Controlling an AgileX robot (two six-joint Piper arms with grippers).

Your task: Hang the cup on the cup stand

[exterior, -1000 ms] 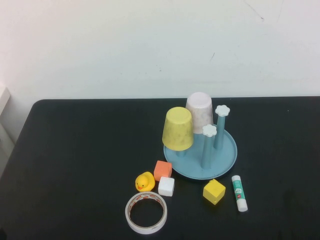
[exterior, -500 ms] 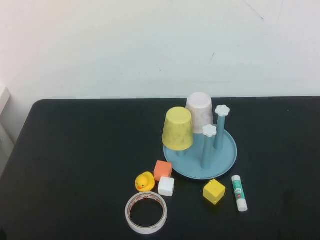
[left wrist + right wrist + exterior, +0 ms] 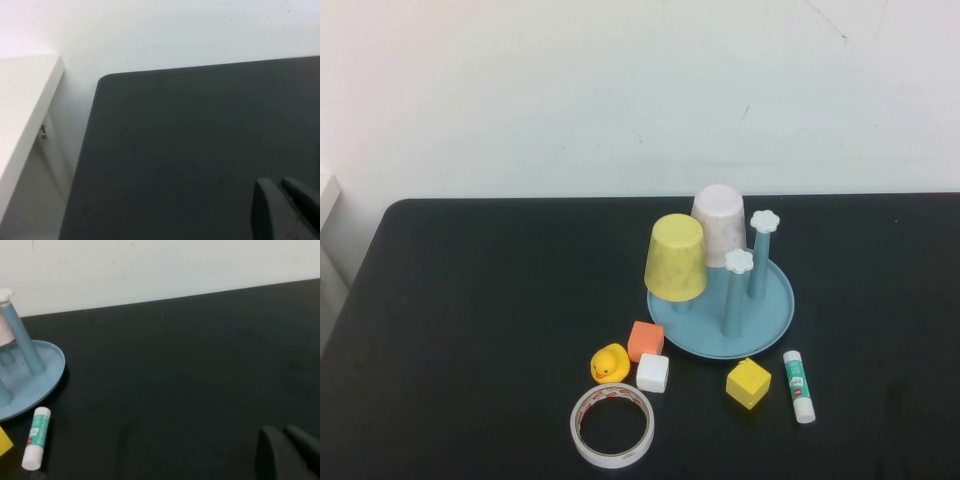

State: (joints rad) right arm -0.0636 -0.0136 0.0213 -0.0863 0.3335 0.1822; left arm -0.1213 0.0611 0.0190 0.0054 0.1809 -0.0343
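Only my left hand has moved over the last second: the cup (image 3: 676, 258) sits just as it did, upside down over a peg at the left side of the cup stand (image 3: 772, 310), with the pinkish-white cup (image 3: 719, 222) on a peg behind it. To my eye that means the hanging is done and my left arm is simply settling. My left hand (image 3: 286, 207) hangs clenched and empty over bare counter (image 3: 480, 300) near its left edge, and my right hand (image 3: 287, 452) is likewise clenched on nothing, well to the right of the stand, with the glue stick (image 3: 36, 437) lying just beside the dish. Duck (image 3: 610, 363), blocks and tape ring (image 3: 612, 425) lie untouched in front
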